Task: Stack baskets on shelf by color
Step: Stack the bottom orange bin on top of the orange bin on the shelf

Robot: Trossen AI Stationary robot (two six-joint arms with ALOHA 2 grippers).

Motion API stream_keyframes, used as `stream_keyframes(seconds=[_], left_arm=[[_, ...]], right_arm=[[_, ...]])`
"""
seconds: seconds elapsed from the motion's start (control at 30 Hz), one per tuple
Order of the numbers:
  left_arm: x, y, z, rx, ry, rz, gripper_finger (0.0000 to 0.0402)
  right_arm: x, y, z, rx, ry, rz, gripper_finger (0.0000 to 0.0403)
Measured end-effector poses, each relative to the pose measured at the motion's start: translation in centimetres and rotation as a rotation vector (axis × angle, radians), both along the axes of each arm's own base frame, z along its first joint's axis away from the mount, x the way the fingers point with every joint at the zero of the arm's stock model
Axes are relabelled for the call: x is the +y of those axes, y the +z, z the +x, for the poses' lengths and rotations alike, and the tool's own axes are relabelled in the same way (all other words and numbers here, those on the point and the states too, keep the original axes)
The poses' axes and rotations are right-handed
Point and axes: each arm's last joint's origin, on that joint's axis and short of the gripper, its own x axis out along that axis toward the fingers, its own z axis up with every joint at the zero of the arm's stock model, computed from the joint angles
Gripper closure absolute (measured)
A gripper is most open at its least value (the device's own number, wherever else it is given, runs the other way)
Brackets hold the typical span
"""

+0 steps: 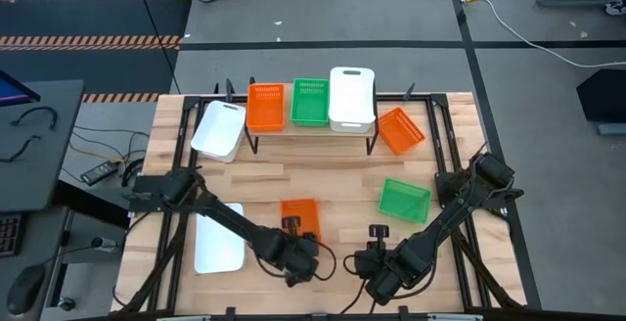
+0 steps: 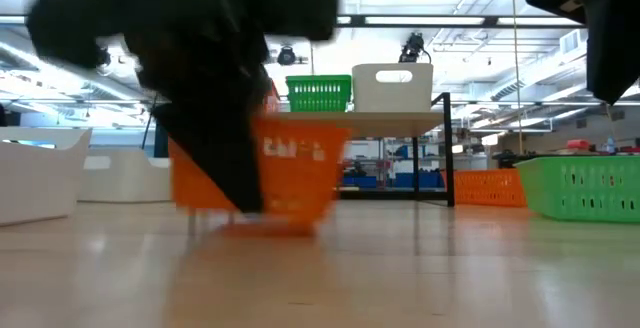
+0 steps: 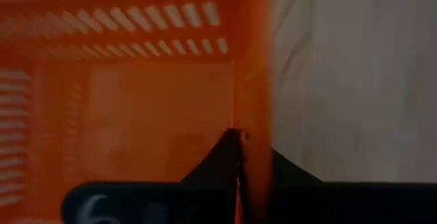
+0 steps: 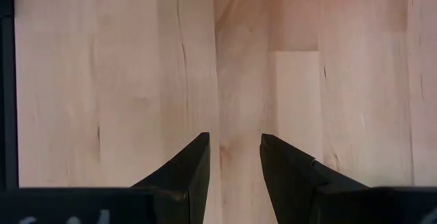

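An orange basket (image 1: 299, 213) sits near the table's near edge, and my left gripper (image 1: 293, 231) is shut on it; in the low view this basket (image 2: 295, 168) is blurred. My right gripper (image 1: 377, 235) hangs open over bare wood to its right, touching nothing. On the shelf (image 1: 293, 130) at the far side stand an orange basket (image 1: 265, 106), a green basket (image 1: 310, 102) and a white basket (image 1: 351, 98). My left gripper (image 3: 249, 142) pinches the orange basket's wall (image 3: 251, 108) at its rim, one finger (image 3: 222, 159) inside the basket and one finger (image 3: 290, 173) outside. The fingers come from above, pointing down. In the low view I cannot tell whether the basket's base has left the table.
On the table lie a white basket (image 1: 219, 130) by the shelf's left end, another white basket (image 1: 217, 241) at the near left, an orange basket (image 1: 401, 130) right of the shelf and a green basket (image 1: 404, 200). Black frame rails (image 1: 445, 155) run along the table's sides.
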Motion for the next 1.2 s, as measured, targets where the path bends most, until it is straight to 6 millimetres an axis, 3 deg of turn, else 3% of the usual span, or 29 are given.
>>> stream_keyframes(seconds=[0.13,0.37,0.6,0.77,1.03,1.2], left_arm=[[2.2,4.3,-1.5,0.023,0.018,0.045,0.0397],[7.1,13.7,-5.3,-0.101,0.038,0.130,0.0399],[13.6,19.5,-9.2,-0.146,0.065,0.242,0.0400],[17.6,21.2,-10.1,-0.134,0.006,0.338,0.0400],[25.1,20.8,-9.5,-0.074,0.021,0.292,0.0400],[29.1,20.9,-10.7,-0.054,0.047,0.279,0.0400]], right_arm=[[0.0,0.0,0.0,-0.002,0.001,0.000,0.0268],[0.0,0.0,0.1,-0.015,0.021,-0.018,0.0268],[-0.3,0.1,0.9,-0.039,0.073,-0.018,0.0268],[-0.8,0.2,2.0,-0.074,0.093,-0.004,0.0268],[-1.5,0.4,3.2,-0.101,0.132,-0.002,0.0268],[-1.8,0.4,3.4,-0.089,0.146,0.000,0.0268]])
